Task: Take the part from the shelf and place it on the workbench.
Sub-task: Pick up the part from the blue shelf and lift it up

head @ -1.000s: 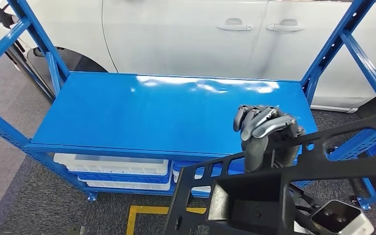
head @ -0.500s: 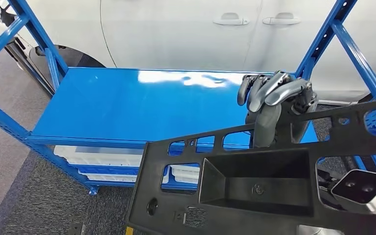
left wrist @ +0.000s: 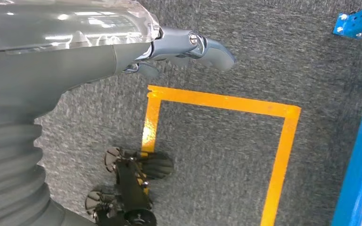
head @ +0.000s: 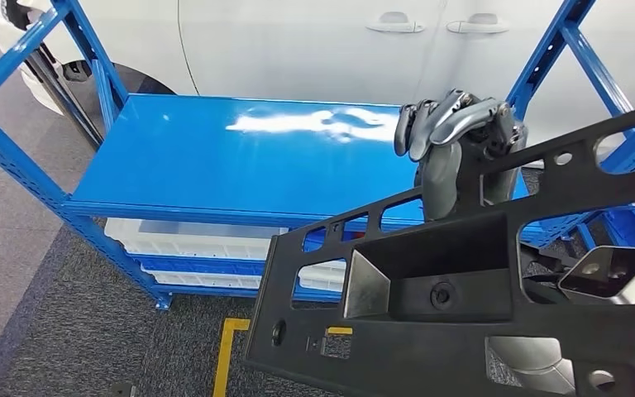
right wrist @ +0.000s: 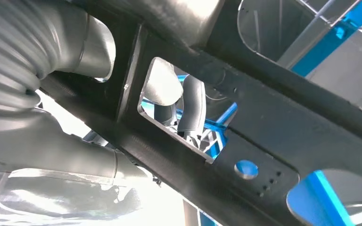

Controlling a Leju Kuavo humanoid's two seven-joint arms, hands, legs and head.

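Note:
A large black plastic part with cut-outs and a box-shaped recess hangs in the air in front of the blue shelf. My right hand grips its upper edge, fingers curled over the rim. In the right wrist view the part runs close across the picture, with the fingers showing through one of its cut-outs. My left hand hangs over the grey carpet with nothing in it, its fingers stretched out. The shelf's top board is bare and glossy.
A white car stands right behind the shelf. White trays sit on the lower level. Blue uprights rise at the shelf's corners. Yellow tape marks the grey carpet below.
The camera has shifted, so the shelf sits differently in the picture. The part stays in my right hand and now tilts more steeply, its right end higher.

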